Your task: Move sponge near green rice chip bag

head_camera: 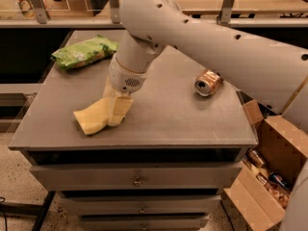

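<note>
The sponge (92, 118), a flat pale-yellow foam block, lies on the grey table top (168, 114) near its front left. My gripper (119, 112) points down from the white wrist and sits over the sponge's right end, touching or nearly touching it. The green rice chip bag (84, 52) lies at the table's back left, well apart from the sponge and behind it. The sponge's right part is hidden behind the gripper.
A gold drink can (208, 83) lies on its side at the right of the table. My big white arm (216, 42) crosses above the table from the right. An open cardboard box (269, 167) with cans stands on the floor at the right. Drawers (137, 179) sit below the top.
</note>
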Robot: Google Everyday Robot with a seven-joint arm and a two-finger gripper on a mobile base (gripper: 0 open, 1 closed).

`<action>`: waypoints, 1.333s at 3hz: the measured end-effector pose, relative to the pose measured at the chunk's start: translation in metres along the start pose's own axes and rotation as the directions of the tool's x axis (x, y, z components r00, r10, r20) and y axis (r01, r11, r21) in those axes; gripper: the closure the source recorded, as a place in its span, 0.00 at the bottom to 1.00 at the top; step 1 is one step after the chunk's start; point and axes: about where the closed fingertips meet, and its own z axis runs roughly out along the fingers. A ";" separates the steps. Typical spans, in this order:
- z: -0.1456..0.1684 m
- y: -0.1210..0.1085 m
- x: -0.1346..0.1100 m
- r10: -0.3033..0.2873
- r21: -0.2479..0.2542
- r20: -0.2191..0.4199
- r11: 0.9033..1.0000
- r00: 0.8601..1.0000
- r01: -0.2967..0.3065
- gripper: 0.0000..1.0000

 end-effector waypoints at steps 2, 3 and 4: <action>-0.001 -0.002 0.001 -0.011 -0.019 0.057 1.000 0.998 0.012 0.87; 0.000 -0.002 0.000 -0.012 -0.021 0.058 1.000 0.998 0.013 1.00; 0.000 -0.002 0.000 -0.012 -0.020 0.057 1.000 0.998 0.013 1.00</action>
